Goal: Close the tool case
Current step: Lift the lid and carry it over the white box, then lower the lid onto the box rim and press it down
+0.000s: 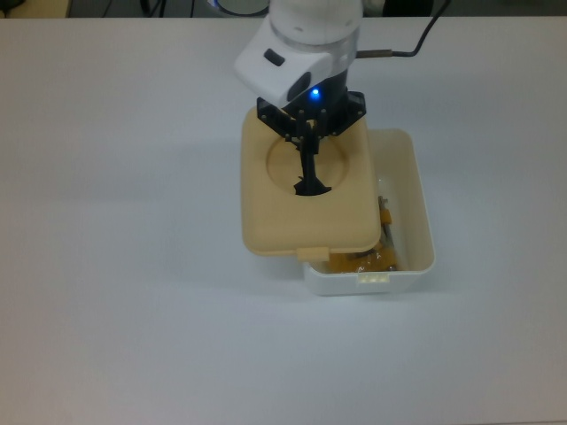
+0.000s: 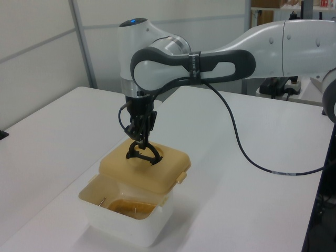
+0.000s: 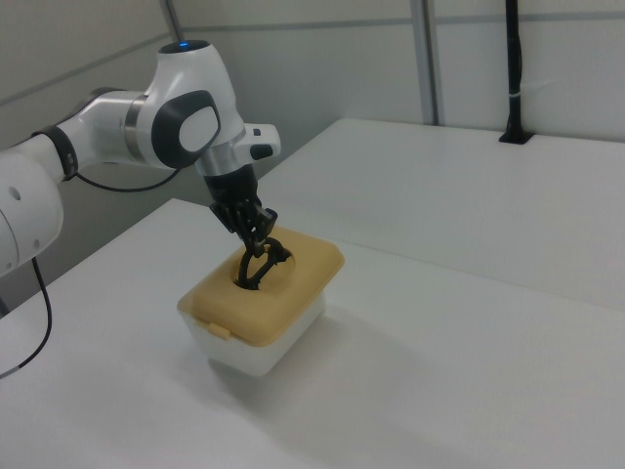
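Observation:
The tool case's white tub stands on the table with yellow-wrapped tools inside. Its beige lid hangs above the tub, covering most of it and overhanging toward the top view's left. My gripper is shut on the lid's black handle, which stands up out of the round recess. A strip of the tub stays uncovered at the top view's right and bottom.
The white table spreads around the case. A black cable trails from the arm across the left view's right. A dark post stands at the table's far edge in the right view.

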